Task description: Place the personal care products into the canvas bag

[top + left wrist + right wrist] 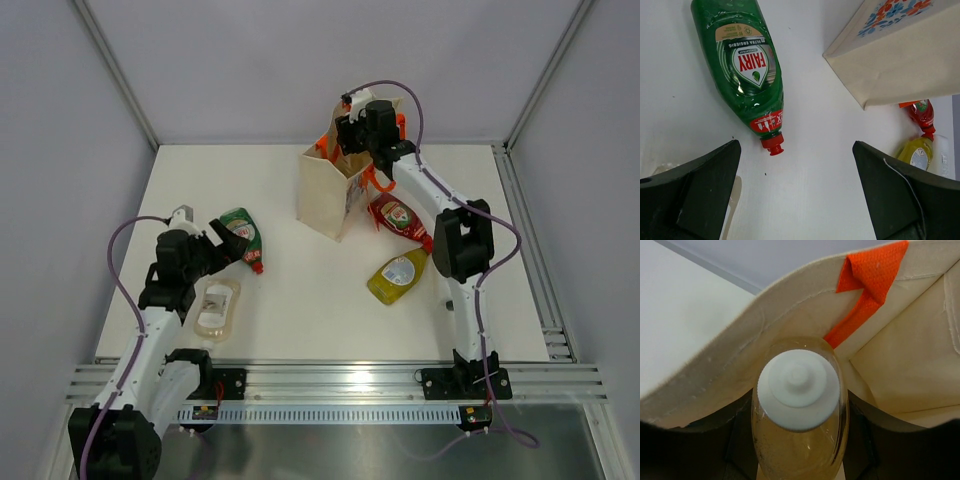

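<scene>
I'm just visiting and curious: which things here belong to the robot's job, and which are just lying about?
Job: canvas bag, green bottle, red bottle, yellow bottle, loose amber bottle, held amber bottle in the right gripper at the bag's mouth.
Not the job: mounting rail, purple cables.

The loose clear-amber bottle [799, 450] lies wholly on the table.

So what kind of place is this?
Probably a robot test lab, not a home: a white table boxed in by plain grey wall panels, and black-and-white robot arms bolted to a silver metal rail.
</scene>
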`<action>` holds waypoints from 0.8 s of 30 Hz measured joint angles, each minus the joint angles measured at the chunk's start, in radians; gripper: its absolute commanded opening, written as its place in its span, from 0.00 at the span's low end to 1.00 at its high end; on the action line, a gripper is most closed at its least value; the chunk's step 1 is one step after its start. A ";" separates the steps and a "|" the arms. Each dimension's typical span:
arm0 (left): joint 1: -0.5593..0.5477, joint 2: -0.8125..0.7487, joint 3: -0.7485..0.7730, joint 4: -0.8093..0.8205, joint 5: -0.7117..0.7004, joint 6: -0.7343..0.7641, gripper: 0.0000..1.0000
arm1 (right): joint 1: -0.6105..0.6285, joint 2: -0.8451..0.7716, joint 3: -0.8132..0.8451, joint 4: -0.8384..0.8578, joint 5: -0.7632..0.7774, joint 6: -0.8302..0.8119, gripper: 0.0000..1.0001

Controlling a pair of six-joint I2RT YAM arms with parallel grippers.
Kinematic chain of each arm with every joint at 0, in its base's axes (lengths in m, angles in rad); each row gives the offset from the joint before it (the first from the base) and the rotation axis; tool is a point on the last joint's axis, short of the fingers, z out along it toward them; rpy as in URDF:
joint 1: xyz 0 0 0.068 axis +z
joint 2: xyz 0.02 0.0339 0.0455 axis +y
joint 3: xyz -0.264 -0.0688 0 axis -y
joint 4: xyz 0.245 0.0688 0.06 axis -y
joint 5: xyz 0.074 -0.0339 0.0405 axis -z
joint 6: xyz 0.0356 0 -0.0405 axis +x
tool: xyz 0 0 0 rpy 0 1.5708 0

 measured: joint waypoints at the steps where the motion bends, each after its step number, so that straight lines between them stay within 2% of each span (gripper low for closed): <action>1: 0.000 0.003 -0.005 0.001 0.000 -0.010 0.99 | 0.004 0.008 0.000 0.009 -0.001 0.001 0.13; 3: 0.000 0.014 -0.014 0.004 -0.001 -0.033 0.99 | 0.003 0.029 0.000 0.029 -0.003 0.002 0.19; 6: 0.000 0.050 -0.018 0.008 -0.008 -0.079 0.99 | -0.014 0.062 0.001 0.036 0.000 0.004 0.45; 7: 0.000 0.065 -0.018 0.009 -0.012 -0.094 0.99 | -0.019 0.072 0.001 0.033 0.001 0.004 0.60; 9: 0.000 0.108 -0.014 0.005 -0.025 -0.119 0.99 | -0.031 0.087 0.001 0.024 0.000 0.008 0.80; 10: 0.000 0.129 -0.006 -0.003 -0.031 -0.126 0.99 | -0.036 0.090 0.002 0.027 -0.001 0.011 0.93; 11: 0.000 0.159 0.006 -0.013 -0.036 -0.130 0.99 | -0.042 0.090 0.005 0.026 -0.007 0.016 0.99; 15: -0.002 0.274 0.067 -0.043 -0.071 -0.130 0.99 | -0.070 0.081 0.061 0.011 -0.071 0.013 0.99; 20: -0.011 0.427 0.173 -0.057 -0.118 -0.106 0.99 | -0.136 0.006 0.079 -0.076 -0.330 -0.011 1.00; 24: -0.016 0.597 0.303 -0.073 -0.143 -0.064 0.99 | -0.176 -0.082 0.072 -0.142 -0.480 -0.048 0.99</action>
